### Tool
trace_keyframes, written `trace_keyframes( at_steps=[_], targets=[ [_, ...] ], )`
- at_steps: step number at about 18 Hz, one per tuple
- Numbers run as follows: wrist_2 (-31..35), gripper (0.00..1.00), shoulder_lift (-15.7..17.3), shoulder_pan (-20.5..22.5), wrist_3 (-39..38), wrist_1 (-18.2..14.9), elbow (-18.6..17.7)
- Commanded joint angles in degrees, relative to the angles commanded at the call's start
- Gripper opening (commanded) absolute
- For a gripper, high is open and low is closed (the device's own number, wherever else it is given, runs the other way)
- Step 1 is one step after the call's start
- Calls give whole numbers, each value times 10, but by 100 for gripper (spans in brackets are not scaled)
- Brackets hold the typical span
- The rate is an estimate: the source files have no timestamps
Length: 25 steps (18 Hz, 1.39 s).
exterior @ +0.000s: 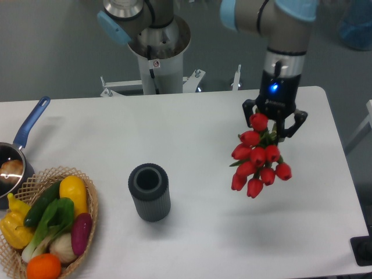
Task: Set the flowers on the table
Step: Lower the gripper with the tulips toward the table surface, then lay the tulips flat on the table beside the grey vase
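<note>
above the right side of the large white matte table point(192, 139), the black two-finger gripper point(274, 123) is clamping the bunch of red tulips point(256, 163), blooms hanging toward the camera. judged light, soft, easily crushed; holding at the stems is safest.

A robotics lab: an arm pedestal point(157, 58) bolted behind a white table point(192, 209), over grey flooring.

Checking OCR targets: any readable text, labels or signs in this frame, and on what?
No text can be read.
Small round red-and-white sticker on the arm's pedestal: a sign, too small to make out.
Flowers, grey cylinder: no markings visible.
</note>
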Motion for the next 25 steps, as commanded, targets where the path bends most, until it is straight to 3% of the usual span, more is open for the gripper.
trace_keyframes(
  at_steps=[9,25],
  targets=[
    [81,43,-83,-46,-4,4,1],
    [192,43,-139,-76,-1,4,18]
  ],
)
